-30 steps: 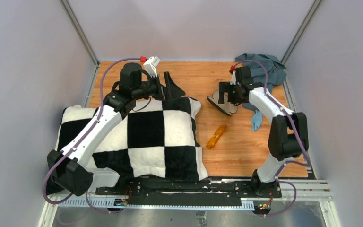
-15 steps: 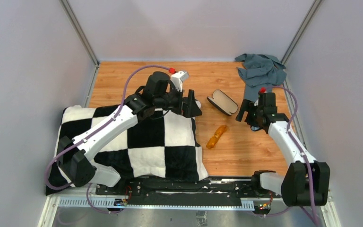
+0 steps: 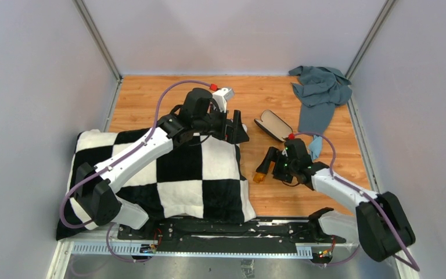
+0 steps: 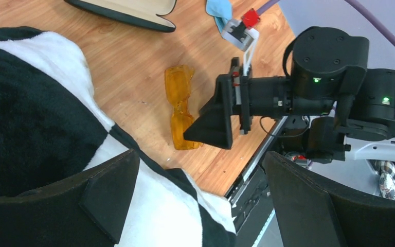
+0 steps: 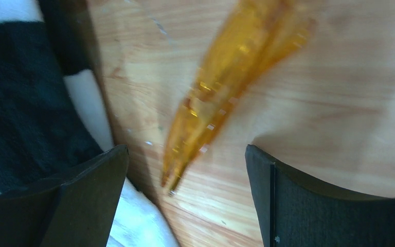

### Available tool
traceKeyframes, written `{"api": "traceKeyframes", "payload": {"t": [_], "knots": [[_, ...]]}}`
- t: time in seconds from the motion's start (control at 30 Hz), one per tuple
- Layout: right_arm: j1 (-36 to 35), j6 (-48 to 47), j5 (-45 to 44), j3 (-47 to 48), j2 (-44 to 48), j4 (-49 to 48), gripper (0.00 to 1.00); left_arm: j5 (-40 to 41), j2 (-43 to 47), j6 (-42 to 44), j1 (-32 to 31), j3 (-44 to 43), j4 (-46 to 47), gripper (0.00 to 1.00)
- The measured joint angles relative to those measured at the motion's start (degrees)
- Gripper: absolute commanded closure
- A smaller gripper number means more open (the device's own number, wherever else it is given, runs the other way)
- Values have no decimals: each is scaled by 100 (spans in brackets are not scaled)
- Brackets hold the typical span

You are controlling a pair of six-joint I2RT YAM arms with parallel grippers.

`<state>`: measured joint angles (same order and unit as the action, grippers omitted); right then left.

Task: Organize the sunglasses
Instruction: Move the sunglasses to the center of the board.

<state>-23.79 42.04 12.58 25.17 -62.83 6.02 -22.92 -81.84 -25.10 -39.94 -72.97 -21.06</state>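
Spread wide and empty, the right fingers (image 5: 313,206) have been swung in to the folded, translucent amber-orange plastic sunglasses (image 5: 226,87) lying on the wooden table (image 3: 151,96) just beside the black-and-white checked cushion (image 3: 180,168), so a grasp is judged next.

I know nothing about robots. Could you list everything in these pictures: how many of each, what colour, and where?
sunglasses: one pair, amber-orange, folded, lying on the table just right of the cushion
case: one, black with beige lining, open, on the table beyond the sunglasses
cushion: one, black-and-white checked, on the table's near left part
large cloth: one, grey-blue, crumpled in the far right corner
small cloth: one, light blue, right of the case
table: one, light brown wood
left fingers: two, black, open, over the cushion's far right corner
right fingers: two, black, open, at the sunglasses' near end
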Motion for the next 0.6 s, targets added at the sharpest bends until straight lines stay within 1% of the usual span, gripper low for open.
{"api": "traceKeyframes", "payload": {"t": [0.2,0.37,0.5,0.6], "knots": [[-160,177,186,302,-1003,-1047,10,2,-13,-20,-2,0,0,0],[-282,269,487,741,-1932,-1930,11,28,-11,-15,-2,0,-7,0],[-435,286,566,1084,-2406,-2197,9,50,-11,-15,-2,0,-7,0],[-461,157,479,1174,-2352,-2002,6,61,-9,-13,-2,0,-9,0]]}}
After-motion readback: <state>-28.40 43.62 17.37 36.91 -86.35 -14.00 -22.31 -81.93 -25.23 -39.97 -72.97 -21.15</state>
